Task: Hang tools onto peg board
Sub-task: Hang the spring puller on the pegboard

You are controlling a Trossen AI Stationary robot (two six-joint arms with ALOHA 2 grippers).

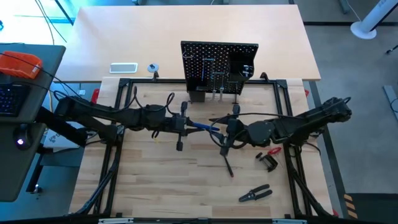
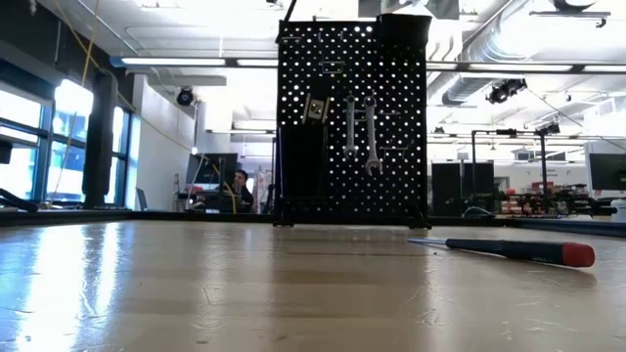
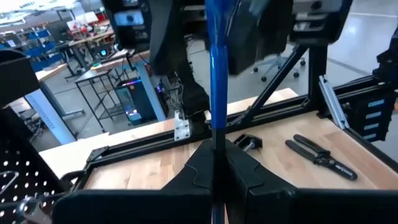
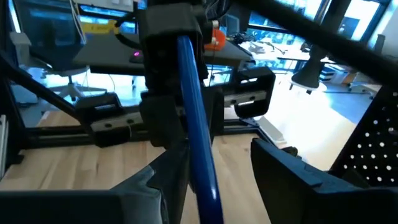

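Blue rod (image 1: 200, 126), held above the desk (image 1: 155, 180) in front of the peg board (image 1: 219, 65), long axis parallel to the board face. Left gripper (image 1: 185, 124) fingers clamped on one end; right gripper (image 1: 219, 132) fingers apart around the other.

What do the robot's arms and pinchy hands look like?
Both arms are dark, chunky and jointed, with black cables running alongside. The left gripper and right gripper each end in two flat, matte black fingers with angular edges. No markings show on them.
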